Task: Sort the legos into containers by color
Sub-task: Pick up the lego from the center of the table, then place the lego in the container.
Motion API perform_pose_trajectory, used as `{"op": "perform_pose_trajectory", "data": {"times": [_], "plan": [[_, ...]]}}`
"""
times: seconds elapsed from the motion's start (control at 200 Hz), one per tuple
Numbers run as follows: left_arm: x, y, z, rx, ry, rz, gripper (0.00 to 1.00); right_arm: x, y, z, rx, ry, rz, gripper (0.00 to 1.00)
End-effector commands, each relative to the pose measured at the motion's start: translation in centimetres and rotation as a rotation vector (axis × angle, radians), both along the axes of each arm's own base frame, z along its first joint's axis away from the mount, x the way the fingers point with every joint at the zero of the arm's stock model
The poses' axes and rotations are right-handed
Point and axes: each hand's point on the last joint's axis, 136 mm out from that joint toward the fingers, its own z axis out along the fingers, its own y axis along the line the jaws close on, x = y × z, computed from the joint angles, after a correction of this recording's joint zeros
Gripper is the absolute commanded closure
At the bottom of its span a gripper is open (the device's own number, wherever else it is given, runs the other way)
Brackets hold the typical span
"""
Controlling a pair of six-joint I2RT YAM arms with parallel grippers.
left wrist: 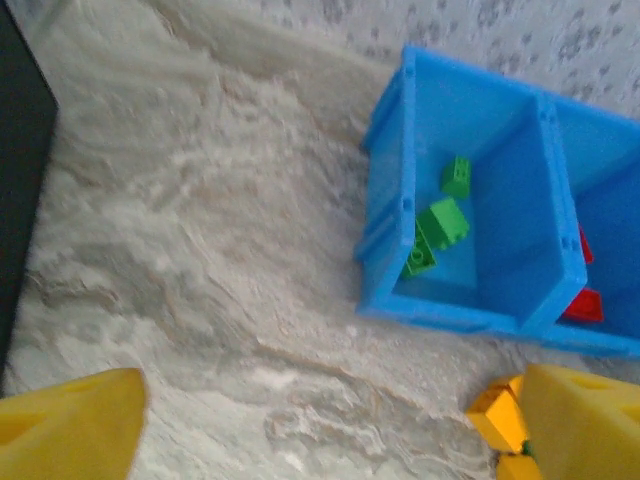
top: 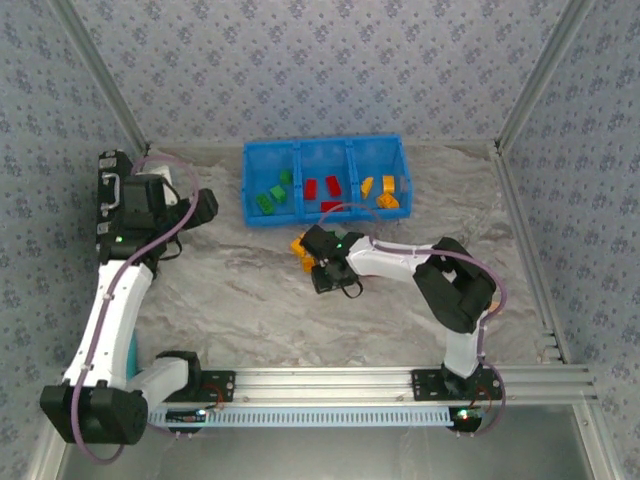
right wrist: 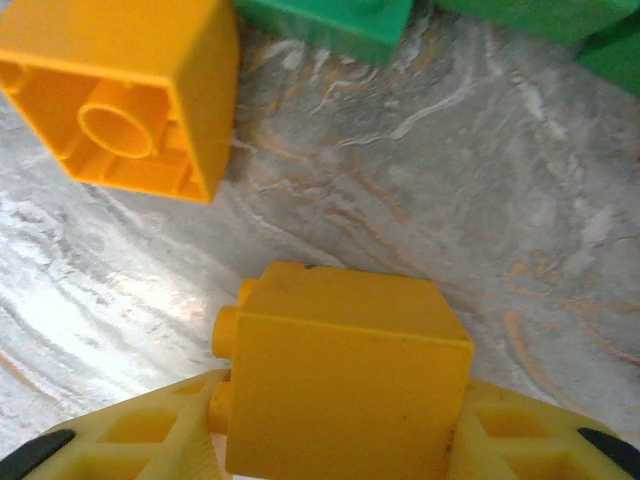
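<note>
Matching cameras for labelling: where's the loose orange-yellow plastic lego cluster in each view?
Top external: orange-yellow plastic lego cluster before the long blue plastic bin.
Left wrist: cluster bottom right, below the bin's near wall.
Right wrist: cluster upper left; another orange brick in the right gripper.
Shared landmark: marbled grey tabletop.

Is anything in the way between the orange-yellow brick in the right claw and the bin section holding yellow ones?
Yes. The right gripper holds the orange-yellow plastic brick, and green bricks lie between it and the bright blue plastic bin's right-hand compartment.
</note>
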Motion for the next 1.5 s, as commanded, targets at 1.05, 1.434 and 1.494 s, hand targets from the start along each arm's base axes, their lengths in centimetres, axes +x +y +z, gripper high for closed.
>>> {"op": "perform_pose_trajectory", "data": {"times": [1.05,1.434,1.494], "plan": [[-6.8,-22.5,-17.0,0.070,0.402,-0.292,0.16,26.3,-14.7,13.3,0.100,-0.485,-0.256,0.51],[-5.1,-23.6,-18.1,0.127,0.361,-0.246,0.16,28.3,-13.7,9.1,0.042,-0.445,-0.212,0.42],[-4.8,-24.0,-18.6,0.140,0.373,-0.249,0.17,28.2,-13.6,9.2,0.050,-0.446,-0.213,0.38]]}}
